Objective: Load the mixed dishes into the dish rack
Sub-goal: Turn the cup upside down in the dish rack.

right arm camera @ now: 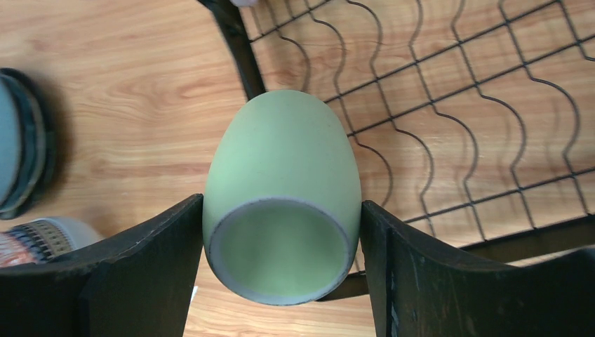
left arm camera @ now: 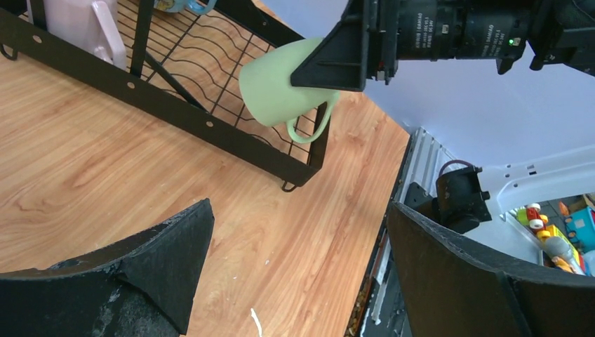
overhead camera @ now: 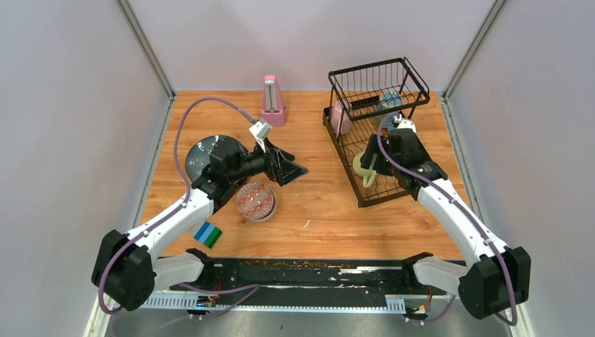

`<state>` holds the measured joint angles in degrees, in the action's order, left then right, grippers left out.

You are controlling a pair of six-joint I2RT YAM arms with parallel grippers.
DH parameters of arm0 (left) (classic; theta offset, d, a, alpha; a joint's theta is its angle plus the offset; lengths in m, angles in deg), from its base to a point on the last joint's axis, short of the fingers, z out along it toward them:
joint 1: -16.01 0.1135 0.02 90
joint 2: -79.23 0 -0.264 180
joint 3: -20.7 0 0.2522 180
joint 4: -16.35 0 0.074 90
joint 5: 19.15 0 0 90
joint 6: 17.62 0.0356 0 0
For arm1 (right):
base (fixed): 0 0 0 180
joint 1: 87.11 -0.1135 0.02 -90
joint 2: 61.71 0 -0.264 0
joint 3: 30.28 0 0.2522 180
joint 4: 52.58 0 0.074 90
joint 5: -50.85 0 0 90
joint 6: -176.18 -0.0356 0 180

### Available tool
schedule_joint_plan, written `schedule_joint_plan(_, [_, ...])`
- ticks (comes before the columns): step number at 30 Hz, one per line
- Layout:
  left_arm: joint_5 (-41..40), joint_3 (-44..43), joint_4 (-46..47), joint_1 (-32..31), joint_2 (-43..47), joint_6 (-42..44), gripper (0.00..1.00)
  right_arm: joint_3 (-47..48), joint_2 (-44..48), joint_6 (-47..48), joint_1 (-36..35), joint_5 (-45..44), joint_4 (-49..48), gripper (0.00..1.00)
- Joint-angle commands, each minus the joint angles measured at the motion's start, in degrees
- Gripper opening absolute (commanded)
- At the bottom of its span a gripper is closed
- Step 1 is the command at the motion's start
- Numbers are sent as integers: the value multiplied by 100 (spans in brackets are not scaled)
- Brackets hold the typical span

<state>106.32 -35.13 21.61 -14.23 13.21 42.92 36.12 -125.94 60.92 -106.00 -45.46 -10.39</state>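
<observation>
Overall, wood-grain tabletop point(overhead camera: 330, 217), pale grey walls point(overhead camera: 70, 105).

White arms point(overhead camera: 175, 217), black joints point(overhead camera: 130, 272) (purple cables point(overhead camera: 177, 140))

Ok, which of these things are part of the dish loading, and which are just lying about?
Job: dish rack, pale green mug, pink mug, bluish mug, red-patterned bowl, blue-grey plate.
Lying about: pink metronome, striped block.

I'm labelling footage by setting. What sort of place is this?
Probably a robotics lab test cell, not a kitchen: plain pale walls box in a wooden tabletop, two robot arms are mounted at its near edge, a metronome stands near the dish rack.
</observation>
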Motion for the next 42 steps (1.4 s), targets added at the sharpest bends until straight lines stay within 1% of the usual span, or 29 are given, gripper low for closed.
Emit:
schedule_joint_plan(1, [-37, -273, 31, 28, 10, 124, 100, 658, -317, 293, 44, -730, -41, 34])
schedule_joint_plan(11, [-36, -276, -30, 27, -8, 106, 100, 1139, -1223, 562, 136, -1023, 152, 36])
schedule_joint_plan(20, [-36, -259, -10, 31, -54, 91, 100, 1339, -1799, 657, 392, -742, 168, 41])
schedule_joint_plan(24, [-26, -261, 9, 27, -60, 85, 100, 1401, -2042, 596, 488, -844, 157, 42])
schedule_joint_plan(28, [-52, -231, 52, 27, -62, 69, 100, 1426, -2207, 561, 511, -928, 87, 45])
schedule_joint_plan(31, [-33, -225, 109, 27, -112, 32, 100, 1503, -2381, 596, 525, -854, 79, 51])
schedule_joint_plan(34, [-8, -261, 127, 27, -158, 2, 100, 1530, -2482, 567, 523, -853, 83, 63])
schedule_joint_plan(39, [-3, -263, 136, 28, -165, 1, 100, 1486, -2396, 530, 527, -916, 78, 78])
schedule_joint_plan(42, [4, -259, 136, 30, -185, -2, 100, 1477, -2322, 562, 530, -902, 81, 85])
